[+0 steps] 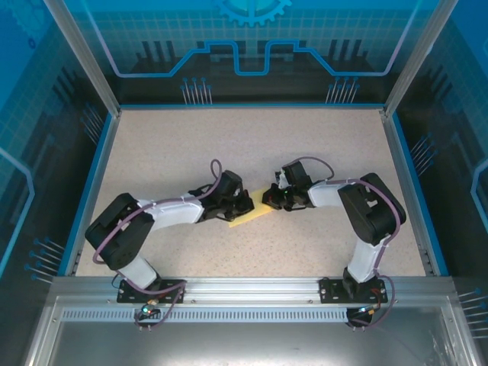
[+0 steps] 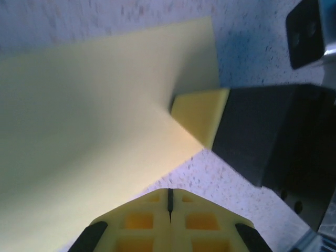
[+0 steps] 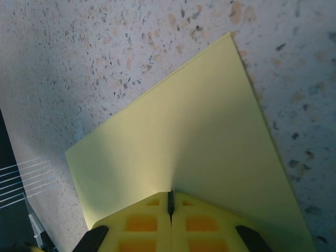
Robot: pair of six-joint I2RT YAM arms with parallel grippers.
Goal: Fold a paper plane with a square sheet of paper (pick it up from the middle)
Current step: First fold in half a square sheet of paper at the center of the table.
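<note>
Logged both arms reaching in to mid-table, tips almost nose to nose, with the sheet of paper (image 1: 245,219) lying flat between and partly under them. Found left gripper (image 1: 245,207) fully closed, yellow pads pressed together with just a hairline slit. Saw, from its wrist view, the sheet spread ahead and to the left of the tips, its near edge running right up to the left pad; couldn't tell whether it slipped underneath. Found right gripper (image 1: 268,203) closed tight too. Caught its yellow pad (image 2: 201,114) ahead and right of the left tips, sitting on the sheet's edge. Saw, from right wrist view, the sheet fanning out straight ahead of the closed tips and touching them, with a faint ridge line rising from the slit; couldn't tell if pinched or only pressed down. Noted a single edge along the sheet's far-right side, so didn't look folded over there. Saw speckled table (image 3: 105,63) beyond the sheet, ahead and left of the tips.
</note>
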